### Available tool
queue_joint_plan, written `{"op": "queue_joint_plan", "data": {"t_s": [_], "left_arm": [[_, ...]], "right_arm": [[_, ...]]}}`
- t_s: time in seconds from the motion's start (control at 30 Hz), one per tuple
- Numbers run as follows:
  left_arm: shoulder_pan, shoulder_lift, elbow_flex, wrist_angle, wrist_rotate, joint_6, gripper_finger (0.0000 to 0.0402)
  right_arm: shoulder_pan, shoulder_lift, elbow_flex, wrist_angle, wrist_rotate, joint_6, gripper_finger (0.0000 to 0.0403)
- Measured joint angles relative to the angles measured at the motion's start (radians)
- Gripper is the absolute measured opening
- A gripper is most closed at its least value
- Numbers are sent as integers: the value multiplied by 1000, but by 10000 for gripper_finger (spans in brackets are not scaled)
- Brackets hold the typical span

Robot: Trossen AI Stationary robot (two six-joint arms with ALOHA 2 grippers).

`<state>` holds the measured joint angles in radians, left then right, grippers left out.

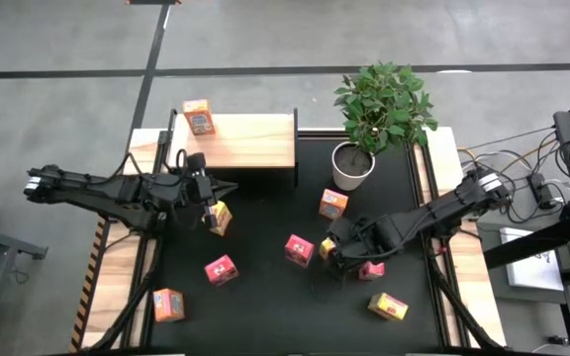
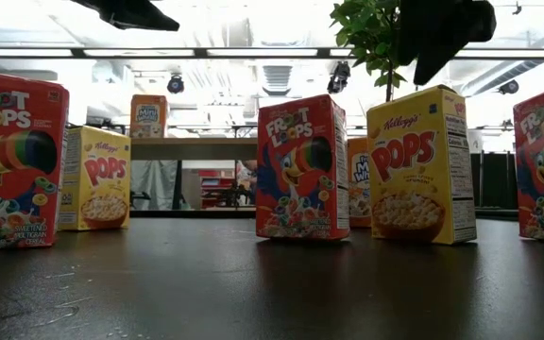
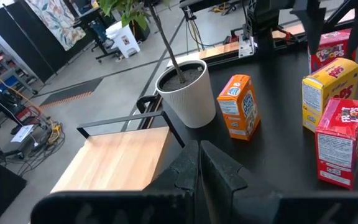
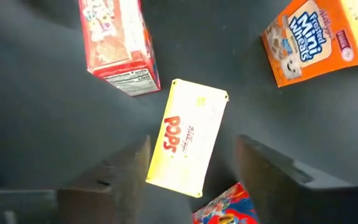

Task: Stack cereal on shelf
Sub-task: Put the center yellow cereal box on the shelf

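Cereal boxes stand scattered over the black table, and one orange box already sits on the light wooden shelf at its far left corner. On the table in the high view there are a yellow box just beside the left gripper, a red box near the middle left, an orange box at the near left, an orange box below the plant pot, a red box in the centre, a red box close under the right arm, and a yellow box at the near right. Another yellow box lies directly under the right gripper, whose two fingers stand wide apart on either side of it without touching it; in the high view that gripper hangs low between the central red box and the red one by the arm. The left gripper is in front of the shelf, fingers pressed together and empty, with the yellow box just below it. A white ribbed plant pot with a leafy green plant stands at the shelf's right end.
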<state>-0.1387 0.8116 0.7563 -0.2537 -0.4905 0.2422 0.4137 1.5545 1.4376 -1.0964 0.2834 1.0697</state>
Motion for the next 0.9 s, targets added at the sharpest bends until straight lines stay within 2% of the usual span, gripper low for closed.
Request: {"op": "queue_joint_plan", "data": {"t_s": [0.2, 0.43, 0.53, 0.9], "left_arm": [[0, 0, 0, 10, 0, 8, 0], [0, 0, 0, 11, 0, 8, 0], [0, 0, 0, 12, 0, 8, 0], [0, 0, 0, 42, 0, 1, 0]], "right_arm": [[0, 44, 0, 0, 4, -6, 285], [1, 119, -2, 0, -28, -21, 291], [1, 142, -2, -3, -29, -42, 275], [1, 118, -2, -6, -29, -53, 164]]}}
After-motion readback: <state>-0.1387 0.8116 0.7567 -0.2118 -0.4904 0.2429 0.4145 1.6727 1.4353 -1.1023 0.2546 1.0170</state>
